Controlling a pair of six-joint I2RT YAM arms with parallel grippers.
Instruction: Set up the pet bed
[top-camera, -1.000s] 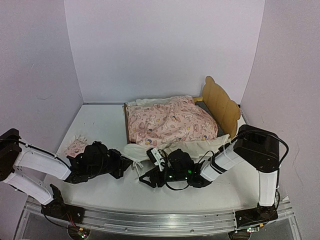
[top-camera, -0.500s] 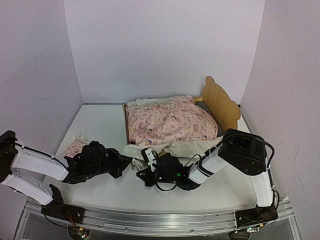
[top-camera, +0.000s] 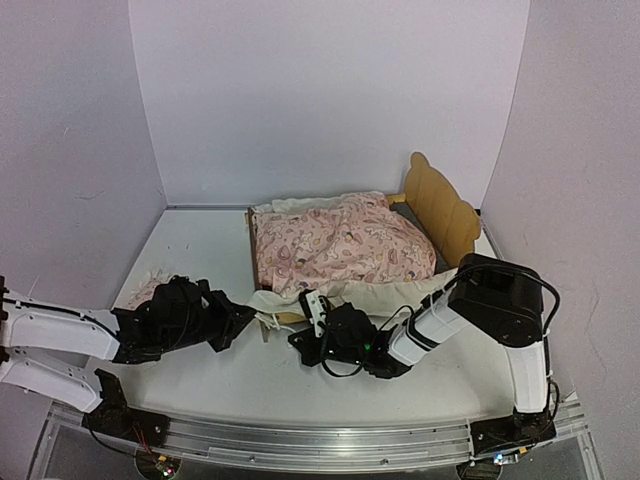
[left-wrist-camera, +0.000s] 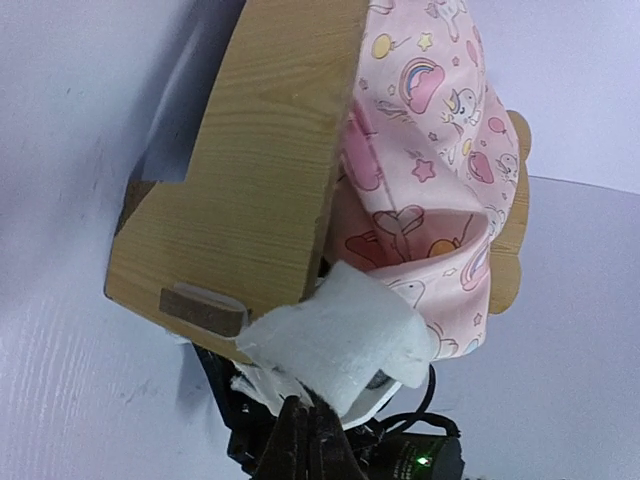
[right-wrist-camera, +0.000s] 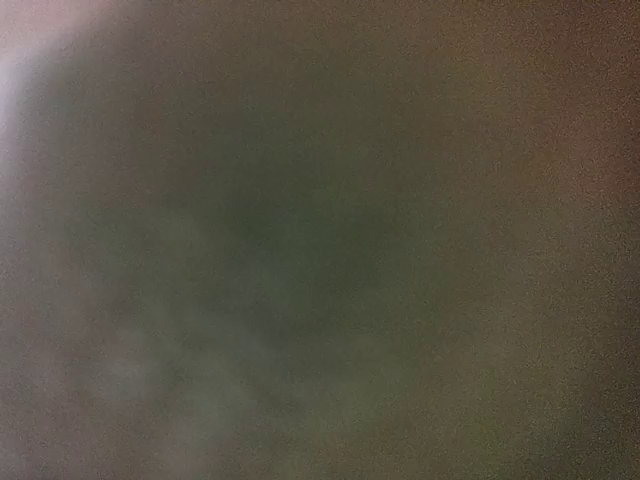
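Observation:
The pet bed (top-camera: 443, 208) stands at the back right, its plywood headboard on the right. A pink blanket (top-camera: 340, 245) with a white ruffle covers it and hangs over the near rail. My left gripper (top-camera: 262, 322) is shut on the ruffle's near-left corner by the footboard. In the left wrist view the footboard (left-wrist-camera: 250, 190) fills the left, and the ruffle (left-wrist-camera: 340, 340) is pinched in my left gripper (left-wrist-camera: 305, 430). My right gripper (top-camera: 316, 306) is shut, its tip at a thin white strip just over the table, in front of the ruffle. The right wrist view is dark, covered by cloth.
A small pink pillow (top-camera: 150, 291) lies on the table at the left, partly behind my left arm. White walls enclose the back and both sides. The metal rail (top-camera: 320, 440) with the arm bases runs along the near edge.
My right gripper has closed and moved up to the blanket's near edge. My left arm has shifted left and slightly back, still holding the ruffle corner.

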